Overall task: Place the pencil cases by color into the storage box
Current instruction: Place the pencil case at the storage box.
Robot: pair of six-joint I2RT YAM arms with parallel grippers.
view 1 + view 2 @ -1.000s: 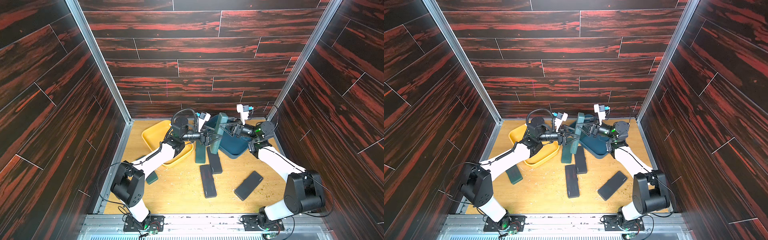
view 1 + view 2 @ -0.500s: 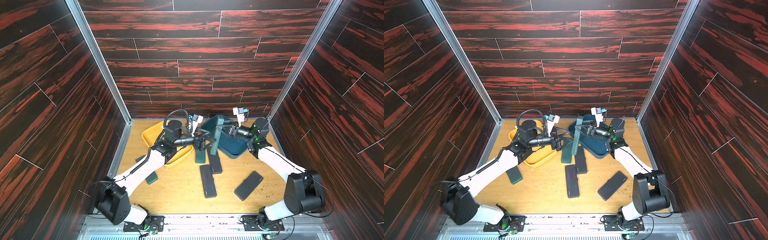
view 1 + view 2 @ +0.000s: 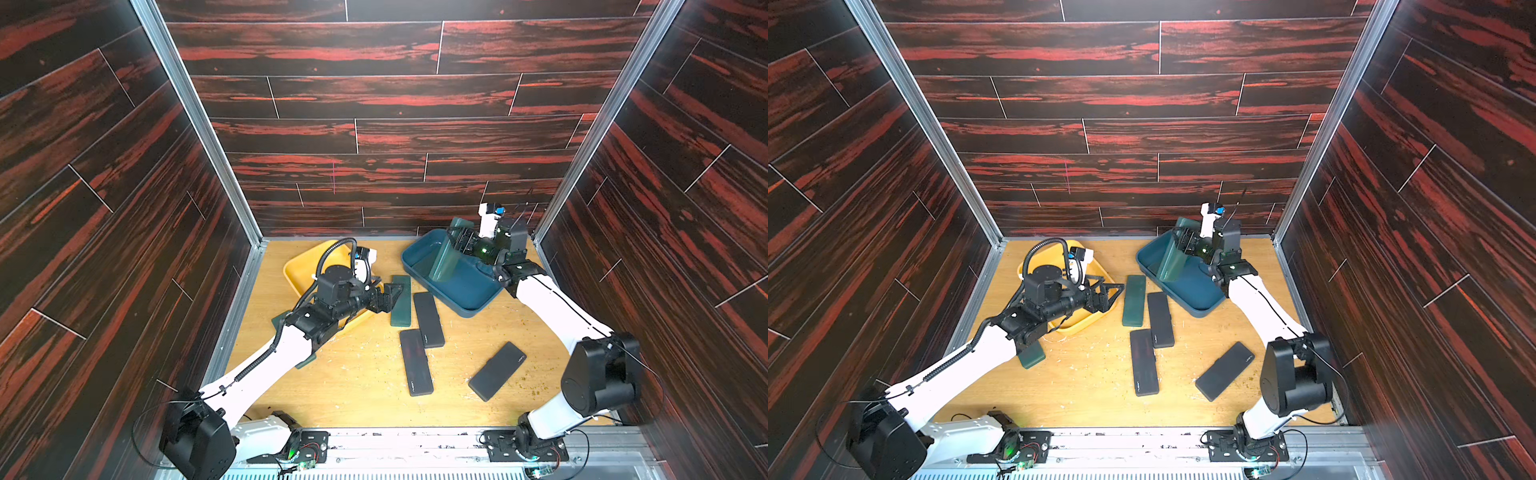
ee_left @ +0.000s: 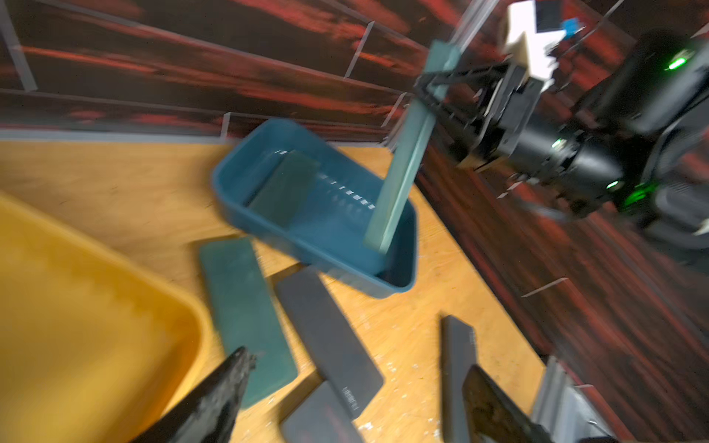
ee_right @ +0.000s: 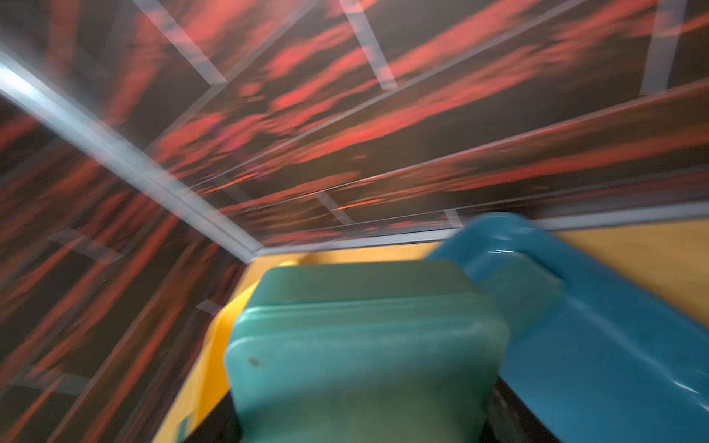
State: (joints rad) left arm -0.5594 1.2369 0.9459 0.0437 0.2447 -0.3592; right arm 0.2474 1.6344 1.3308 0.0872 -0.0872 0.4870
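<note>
Three walls (image 3: 395, 95) of dark plank-look panels, streaked red with thin pale seams, close in the cell. Grey metal posts (image 3: 201, 124) run down both back corners. The surface (image 3: 365, 382) is a pale wooden board, scuffed white and speckled with crumbs. A metal rail (image 3: 415, 440) edges its front. The light is even.

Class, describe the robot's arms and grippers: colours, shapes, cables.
The left arm and right arm have white links and bulky black joints. The left gripper and right gripper are black with triangular frame fingers. A ribbed black cable loops over the left wrist.
</note>
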